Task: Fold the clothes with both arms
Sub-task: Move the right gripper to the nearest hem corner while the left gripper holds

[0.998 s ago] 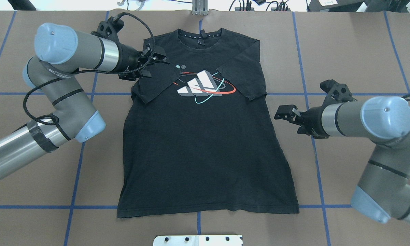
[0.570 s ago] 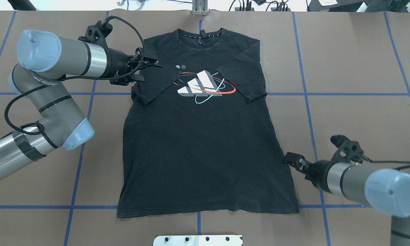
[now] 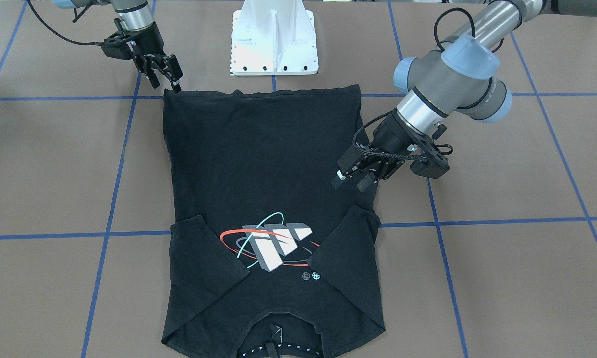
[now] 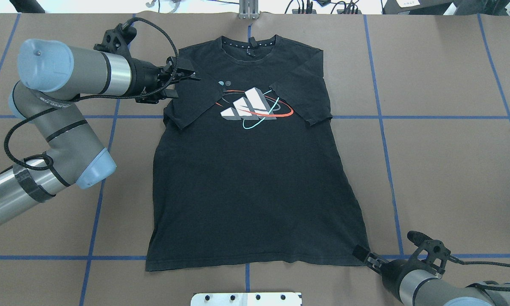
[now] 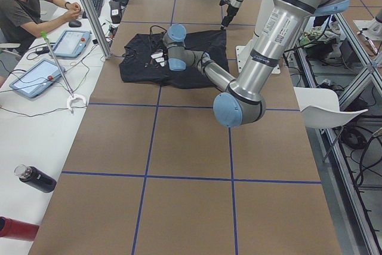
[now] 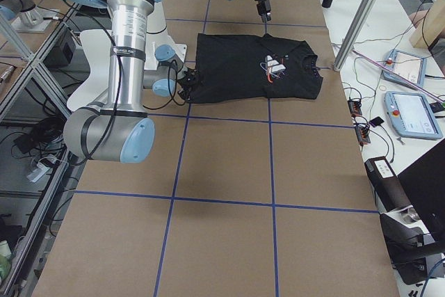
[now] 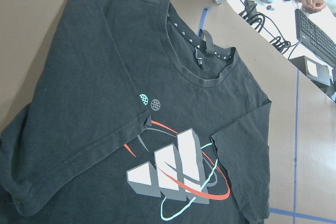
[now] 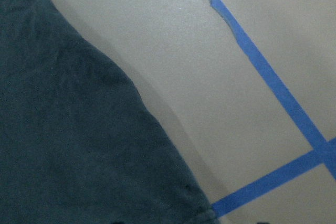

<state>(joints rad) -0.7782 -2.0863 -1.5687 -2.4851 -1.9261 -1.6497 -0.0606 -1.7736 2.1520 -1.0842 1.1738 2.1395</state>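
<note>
T-shirt (image 4: 255,178) flat, collar (image 4: 248,46) pointing away from white base (image 3: 274,40).

Brown table (image 4: 450,85), ruled into large squares by blue tape lines (image 4: 382,117). Carries a black T-shirt (image 4: 255,191) spread flat about midway along its length, print side up, collar toward the edge away from the robot and hem toward the robot's edge, both short sleeves folded in over the chest so their cuffs flank the orbit graphic (image 4: 255,108). Bears also a white mounting base (image 3: 274,40) at the robot's edge, near the hem but apart from it, and an aluminium profile (image 4: 248,10) at the opposite edge, just past the collar.
</note>
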